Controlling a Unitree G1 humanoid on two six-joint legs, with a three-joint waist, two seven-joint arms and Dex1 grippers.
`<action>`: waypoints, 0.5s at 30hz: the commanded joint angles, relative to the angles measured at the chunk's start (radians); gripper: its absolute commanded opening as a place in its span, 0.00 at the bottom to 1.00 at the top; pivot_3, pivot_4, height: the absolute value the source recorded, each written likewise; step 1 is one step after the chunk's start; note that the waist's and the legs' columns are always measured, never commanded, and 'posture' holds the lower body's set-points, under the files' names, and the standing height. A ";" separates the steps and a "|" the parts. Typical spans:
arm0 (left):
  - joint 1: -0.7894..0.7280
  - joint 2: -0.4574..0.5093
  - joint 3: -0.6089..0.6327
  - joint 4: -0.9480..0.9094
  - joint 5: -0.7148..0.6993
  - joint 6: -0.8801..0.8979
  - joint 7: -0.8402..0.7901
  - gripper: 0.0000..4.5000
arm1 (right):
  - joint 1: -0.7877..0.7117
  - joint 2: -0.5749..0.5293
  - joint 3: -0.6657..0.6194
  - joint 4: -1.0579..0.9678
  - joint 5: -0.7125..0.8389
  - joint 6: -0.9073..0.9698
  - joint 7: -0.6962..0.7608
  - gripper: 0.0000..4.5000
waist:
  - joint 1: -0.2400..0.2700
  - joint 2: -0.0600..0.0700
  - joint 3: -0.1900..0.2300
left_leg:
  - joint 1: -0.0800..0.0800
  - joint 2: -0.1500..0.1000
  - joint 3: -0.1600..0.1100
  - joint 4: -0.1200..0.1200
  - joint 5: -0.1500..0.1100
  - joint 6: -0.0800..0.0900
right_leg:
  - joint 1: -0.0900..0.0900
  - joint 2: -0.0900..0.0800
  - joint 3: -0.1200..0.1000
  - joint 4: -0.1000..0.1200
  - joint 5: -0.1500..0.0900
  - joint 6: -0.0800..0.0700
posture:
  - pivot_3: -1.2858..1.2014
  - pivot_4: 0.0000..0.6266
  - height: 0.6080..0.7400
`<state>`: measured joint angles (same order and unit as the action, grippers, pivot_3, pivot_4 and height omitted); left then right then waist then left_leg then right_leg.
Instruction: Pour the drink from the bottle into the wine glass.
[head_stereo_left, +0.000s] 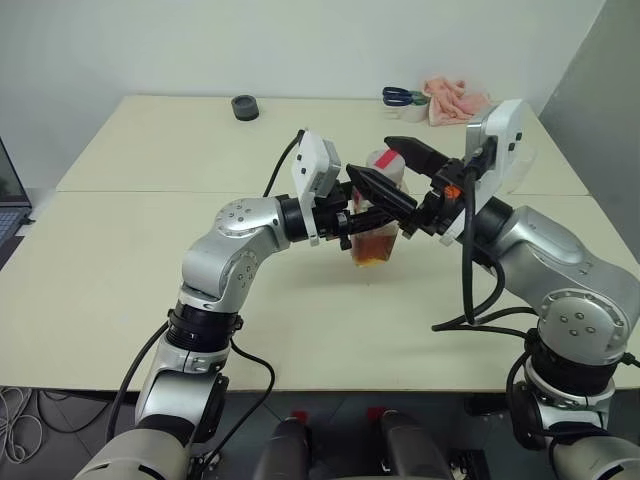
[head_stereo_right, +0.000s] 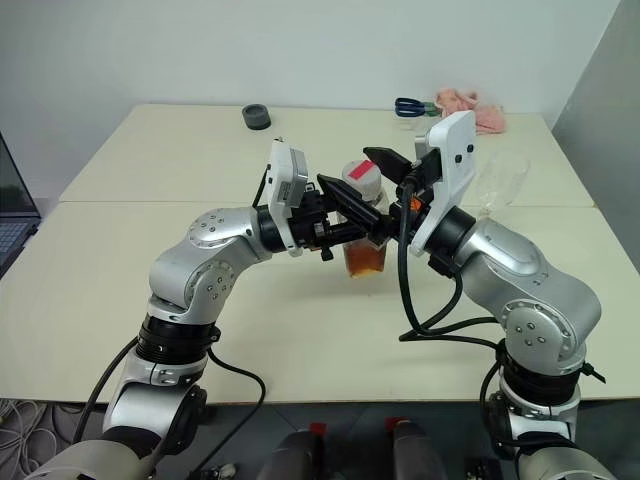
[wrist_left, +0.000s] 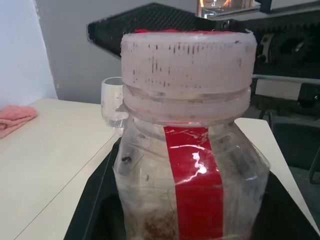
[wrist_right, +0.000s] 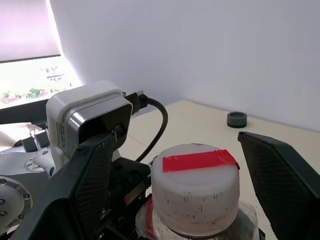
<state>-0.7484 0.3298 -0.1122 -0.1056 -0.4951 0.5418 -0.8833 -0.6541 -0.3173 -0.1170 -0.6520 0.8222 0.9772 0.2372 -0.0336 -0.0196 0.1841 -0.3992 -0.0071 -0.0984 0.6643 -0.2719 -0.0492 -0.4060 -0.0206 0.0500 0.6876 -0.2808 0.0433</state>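
My left gripper (head_stereo_left: 366, 228) is shut on the body of the bottle (wrist_left: 192, 165), a clear squarish one with a red label strip, held upright above the table. The reddish-brown drink (head_stereo_left: 375, 246) fills its lower part. Its white cap (wrist_right: 195, 192) with a red top is on. My right gripper (head_stereo_left: 398, 173) is open at cap height. Its two black fingers (wrist_right: 85, 195) stand on either side of the cap, with a gap on each side. The clear wine glass (head_stereo_right: 499, 178) stands on the table behind my right arm, off to the right.
A dark tape roll (head_stereo_left: 245, 107) lies at the table's far side. Blue-handled scissors (head_stereo_left: 402, 96) and a pink cloth (head_stereo_left: 456, 100) are at the far right. A laptop (head_stereo_left: 10, 200) pokes in at the left edge. The cream table (head_stereo_left: 130, 270) stretches wide below both arms.
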 joint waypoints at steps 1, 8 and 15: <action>-0.018 0.003 0.015 -0.040 -0.008 -0.010 0.005 0.44 | -0.003 -0.022 0.000 -0.020 0.006 -0.031 0.011 0.78 | 0.000 0.000 0.000 | 0.000 0.000 0.000 0.000 0.000 0.000 | 0.000 0.000 0.000 0.000 0.000 0.000 | 0.52 0.24 1.00; -0.021 0.009 0.017 -0.044 -0.009 -0.006 0.006 0.44 | 0.005 -0.057 0.033 -0.003 -0.018 -0.072 0.053 0.41 | 0.000 0.000 0.000 | 0.000 0.000 0.000 0.000 0.000 0.000 | 0.000 0.000 0.000 0.000 0.000 0.000 | 0.52 0.24 1.00; -0.012 0.013 0.017 -0.063 -0.016 0.004 0.012 0.44 | -0.027 -0.114 0.021 0.099 0.012 -0.128 0.191 0.41 | 0.000 0.000 0.000 | 0.000 0.000 0.000 0.000 0.000 0.000 | 0.000 0.000 -0.001 0.000 0.000 0.000 | 0.52 0.24 1.00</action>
<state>-0.7472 0.3387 -0.1133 -0.1113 -0.4954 0.5495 -0.8768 -0.6535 -0.4086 -0.0823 -0.5703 0.8040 0.8746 0.3502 -0.0338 -0.0195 0.1842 -0.3993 -0.0076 -0.0983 0.6643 -0.2719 -0.0490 -0.4058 -0.0203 0.0493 0.6872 -0.2808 0.0432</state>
